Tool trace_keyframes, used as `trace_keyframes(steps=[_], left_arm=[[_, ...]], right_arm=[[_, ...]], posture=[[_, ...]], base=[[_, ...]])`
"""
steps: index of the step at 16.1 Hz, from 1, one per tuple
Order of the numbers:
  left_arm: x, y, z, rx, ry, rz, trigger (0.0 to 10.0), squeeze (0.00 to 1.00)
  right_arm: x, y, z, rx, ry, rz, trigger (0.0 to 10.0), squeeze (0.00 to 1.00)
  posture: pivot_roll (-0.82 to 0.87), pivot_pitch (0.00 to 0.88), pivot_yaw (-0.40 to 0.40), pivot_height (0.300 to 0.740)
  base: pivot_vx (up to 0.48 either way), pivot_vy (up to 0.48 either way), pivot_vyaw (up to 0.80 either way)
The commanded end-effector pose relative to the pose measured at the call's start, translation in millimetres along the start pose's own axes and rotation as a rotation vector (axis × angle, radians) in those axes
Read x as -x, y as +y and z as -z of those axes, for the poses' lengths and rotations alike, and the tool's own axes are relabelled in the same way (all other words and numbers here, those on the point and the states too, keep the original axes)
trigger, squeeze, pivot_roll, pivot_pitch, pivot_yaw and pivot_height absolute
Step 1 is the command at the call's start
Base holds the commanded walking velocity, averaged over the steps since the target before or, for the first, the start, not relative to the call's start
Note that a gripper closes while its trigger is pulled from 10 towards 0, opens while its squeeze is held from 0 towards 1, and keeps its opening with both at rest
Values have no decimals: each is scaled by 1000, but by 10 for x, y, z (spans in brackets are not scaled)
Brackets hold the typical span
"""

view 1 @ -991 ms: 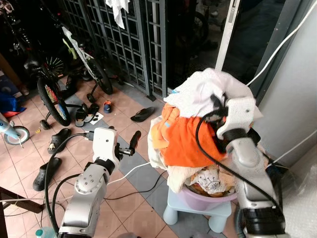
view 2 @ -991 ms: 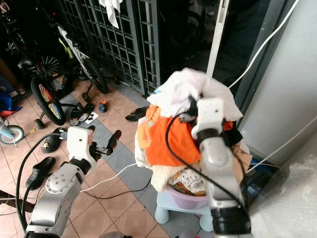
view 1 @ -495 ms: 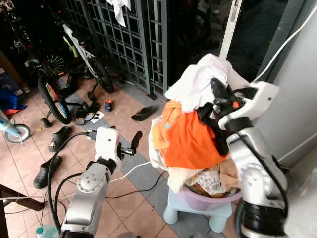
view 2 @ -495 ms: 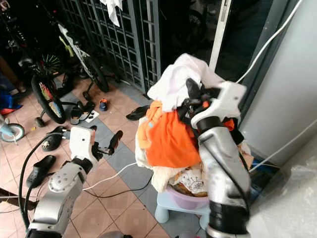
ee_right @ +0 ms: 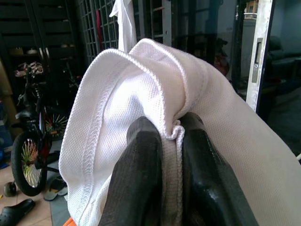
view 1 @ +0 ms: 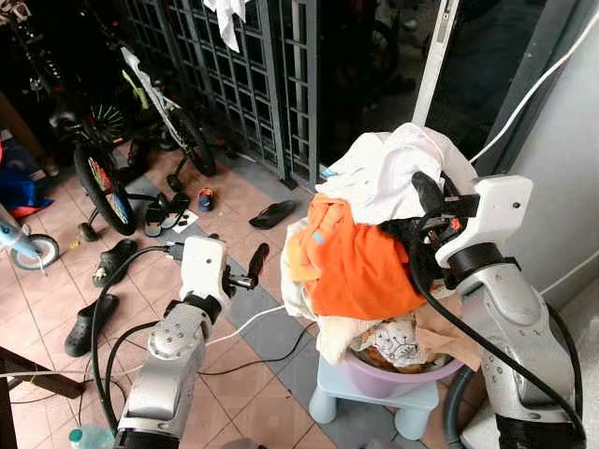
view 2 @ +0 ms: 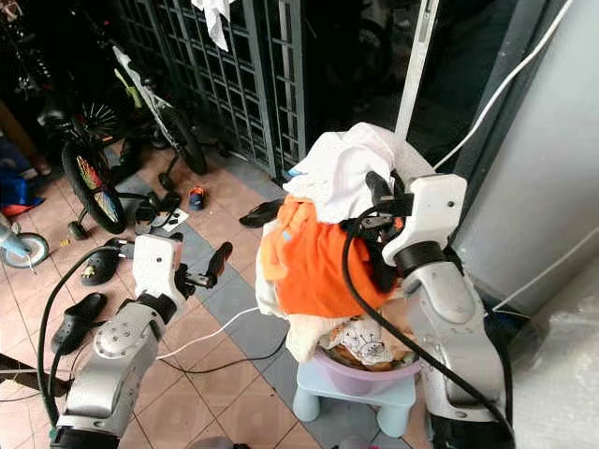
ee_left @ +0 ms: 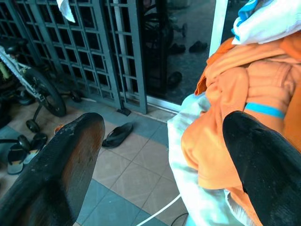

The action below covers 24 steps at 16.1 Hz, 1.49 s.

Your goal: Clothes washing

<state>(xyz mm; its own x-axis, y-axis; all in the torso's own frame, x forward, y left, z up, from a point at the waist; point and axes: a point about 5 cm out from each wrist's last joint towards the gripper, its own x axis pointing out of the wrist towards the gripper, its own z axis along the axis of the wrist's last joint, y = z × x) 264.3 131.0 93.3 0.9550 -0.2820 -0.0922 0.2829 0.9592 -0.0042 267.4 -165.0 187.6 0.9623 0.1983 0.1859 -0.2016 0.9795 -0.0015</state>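
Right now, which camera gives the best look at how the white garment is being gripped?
The right wrist view: the right gripper pinches a fold of the white garment between its two black fingers, close up. Both eye views show the garment atop the clothes pile with the gripper reaching in. The left wrist view catches just a corner.

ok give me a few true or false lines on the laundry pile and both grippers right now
1. The right gripper pinches a fold of the white garment between its fingers. True.
2. The left gripper is shut on the orange garment. False: its fingers are spread open with nothing between them, beside the pile.
3. The clothes are heaped in a purple basin on a pale blue stool. True.
4. The white garment lies under the orange one. False: it sits on top of the pile.
5. A bicycle stands on the tiled floor to the robot's left. True.
6. The dark slipper by the metal grille lies in the basin. False: it lies on the floor.
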Motion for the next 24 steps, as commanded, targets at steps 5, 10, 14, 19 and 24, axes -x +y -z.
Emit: trace_keyframes(steps=[5, 10, 14, 19, 24], left_arm=[[-7, 33, 16, -5, 7, -13, 10000, 0], [-11, 59, 28, -3, 17, -40, 10000, 0], [-29, 66, 30, 5, 21, -48, 10000, 0], [-33, 62, 35, 6, 21, -52, 10000, 0], [-39, 59, 36, 4, 25, -51, 10000, 0]], right_arm=[[-43, 40, -49, 52, -41, -3, 0, 0], [-205, 167, -349, 46, -153, -22, 0, 0], [-264, 201, -488, 49, -210, -24, 0, 0], [-271, 214, -450, 45, -198, -33, 0, 0], [-260, 222, -415, 47, -185, -35, 0, 0]], posture=[[-60, 0, 88, 740], [-61, 0, 92, 740], [-62, 0, 92, 740], [-63, 0, 89, 740], [-63, 0, 90, 740]], base=[[0, -318, 0], [0, -129, 0], [0, 0, 0], [-156, 0, 0], [-275, 0, 0]])
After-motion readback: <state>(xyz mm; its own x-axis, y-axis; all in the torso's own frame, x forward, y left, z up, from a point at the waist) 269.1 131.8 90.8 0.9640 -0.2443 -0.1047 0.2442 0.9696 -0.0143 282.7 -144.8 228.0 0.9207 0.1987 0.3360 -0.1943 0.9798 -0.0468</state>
